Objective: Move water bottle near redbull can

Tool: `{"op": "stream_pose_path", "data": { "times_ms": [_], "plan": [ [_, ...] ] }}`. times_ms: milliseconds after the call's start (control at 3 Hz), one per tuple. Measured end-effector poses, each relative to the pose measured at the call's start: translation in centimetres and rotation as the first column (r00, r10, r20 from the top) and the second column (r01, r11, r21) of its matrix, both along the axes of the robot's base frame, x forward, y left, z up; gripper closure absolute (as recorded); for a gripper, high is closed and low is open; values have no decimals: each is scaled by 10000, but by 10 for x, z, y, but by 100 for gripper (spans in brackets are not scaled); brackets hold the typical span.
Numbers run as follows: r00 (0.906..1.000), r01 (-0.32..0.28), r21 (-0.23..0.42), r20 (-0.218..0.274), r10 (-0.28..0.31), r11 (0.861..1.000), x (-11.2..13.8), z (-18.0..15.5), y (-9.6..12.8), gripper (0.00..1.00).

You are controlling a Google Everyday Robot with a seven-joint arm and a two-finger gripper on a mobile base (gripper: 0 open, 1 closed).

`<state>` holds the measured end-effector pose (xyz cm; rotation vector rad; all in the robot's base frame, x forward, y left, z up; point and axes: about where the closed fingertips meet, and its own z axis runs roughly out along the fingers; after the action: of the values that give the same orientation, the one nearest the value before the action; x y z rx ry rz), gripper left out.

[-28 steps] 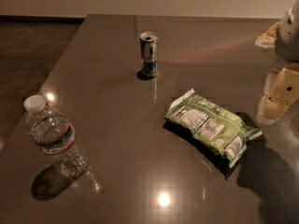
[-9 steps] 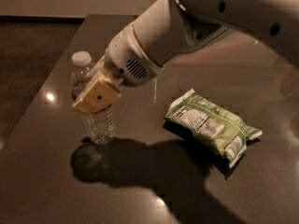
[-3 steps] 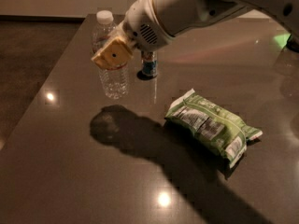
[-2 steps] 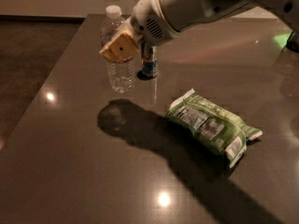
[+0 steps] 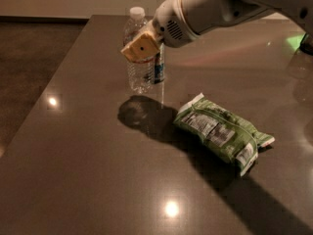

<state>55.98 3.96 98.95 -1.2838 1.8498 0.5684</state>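
Clasping water bottle (image 5: 139, 79): gripper (image 5: 143, 49), far edge (image 5: 105, 16)

By the far left corner of the table (image 5: 88, 155) the claw (image 5: 144, 50) holds the water bottle (image 5: 139, 77). The redbull can (image 5: 160, 71) stands just beside it on the right, and the bag (image 5: 220, 133) lies nearer, to the right.

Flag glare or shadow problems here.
Camera view: two lamp glints on the table, front centre and left edge; arm shadow runs from the water bottle past the green bag; claw, gripping the bottle, hides most of the redbull can.
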Motion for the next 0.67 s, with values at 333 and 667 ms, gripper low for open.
{"op": "stream_pose_path", "data": {
  "times_ms": [333,667],
  "plan": [
    [9994,330,121,-54,-329,9994,15,-8,-15,100],
    [9984,569,125,-32,-568,9983,28,-11,-27,100]
  ]
}}
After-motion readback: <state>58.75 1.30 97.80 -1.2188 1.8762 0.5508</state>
